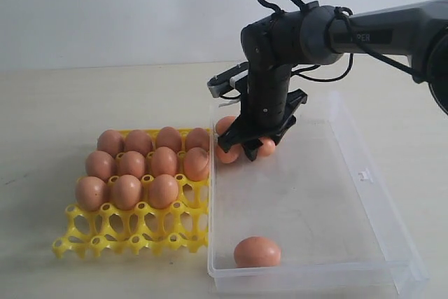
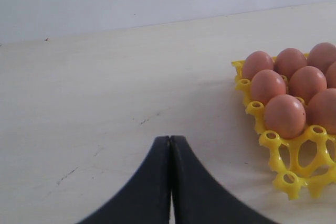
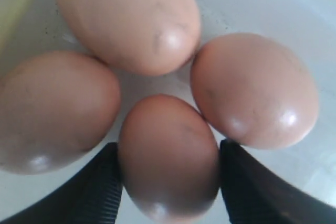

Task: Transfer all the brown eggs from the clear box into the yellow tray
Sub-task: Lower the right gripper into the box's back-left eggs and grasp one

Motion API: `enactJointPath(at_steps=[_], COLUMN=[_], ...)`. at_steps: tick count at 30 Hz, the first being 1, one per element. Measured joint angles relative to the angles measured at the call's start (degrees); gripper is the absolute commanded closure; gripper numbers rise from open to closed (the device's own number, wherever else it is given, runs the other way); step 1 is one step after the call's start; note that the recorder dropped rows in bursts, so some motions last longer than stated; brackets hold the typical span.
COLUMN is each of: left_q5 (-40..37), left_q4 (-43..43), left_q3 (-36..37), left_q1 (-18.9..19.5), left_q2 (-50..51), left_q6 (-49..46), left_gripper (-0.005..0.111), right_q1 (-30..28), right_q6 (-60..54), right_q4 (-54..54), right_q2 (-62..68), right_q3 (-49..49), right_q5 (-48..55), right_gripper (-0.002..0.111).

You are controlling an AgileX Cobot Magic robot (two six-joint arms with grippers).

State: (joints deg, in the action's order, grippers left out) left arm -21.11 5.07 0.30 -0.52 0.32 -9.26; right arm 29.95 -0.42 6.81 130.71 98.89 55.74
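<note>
The clear box (image 1: 366,175) lies on the right of the table, with a cluster of brown eggs (image 1: 227,153) at its far left corner and a lone egg (image 1: 257,251) by its near wall. My right gripper (image 1: 253,146) is down in that cluster. Its two fingers stand open on either side of one brown egg (image 3: 168,156), and three more eggs (image 3: 254,90) crowd round it. The yellow tray (image 1: 133,232) lies left of the box with several eggs (image 1: 126,190) in its far rows. My left gripper (image 2: 170,139) is shut and empty over bare table beside the tray (image 2: 294,177).
The near row of tray cups (image 1: 112,225) stands open. The box's low left wall (image 1: 211,194) runs right beside the tray. The right arm (image 1: 378,29) reaches in from the upper right above the box.
</note>
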Motion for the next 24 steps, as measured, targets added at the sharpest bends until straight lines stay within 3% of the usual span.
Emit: enactJointPath(at_steps=[4,9,21,24], left_q5=[0.0,0.0,0.0,0.0], left_q4=[0.0,0.0,0.0,0.0], left_q3=[0.0,0.0,0.0,0.0], left_q1=[0.0,0.0,0.0,0.0], left_q2=[0.0,0.0,0.0,0.0], left_q6=[0.0,0.0,0.0,0.0], left_gripper=[0.107,0.107,0.107,0.107], right_q1=[0.0,0.0,0.0,0.0], right_q6=[-0.1,-2.6,-5.4,-5.4], right_q4=[0.2,0.4,-1.3,-1.4], right_q2=[0.0,0.1,0.2,0.2], right_q3=[0.0,0.0,0.0,0.0], right_q5=[-2.3,-3.3,-7.6,-7.7], right_gripper=[0.055,0.04,0.047,0.062])
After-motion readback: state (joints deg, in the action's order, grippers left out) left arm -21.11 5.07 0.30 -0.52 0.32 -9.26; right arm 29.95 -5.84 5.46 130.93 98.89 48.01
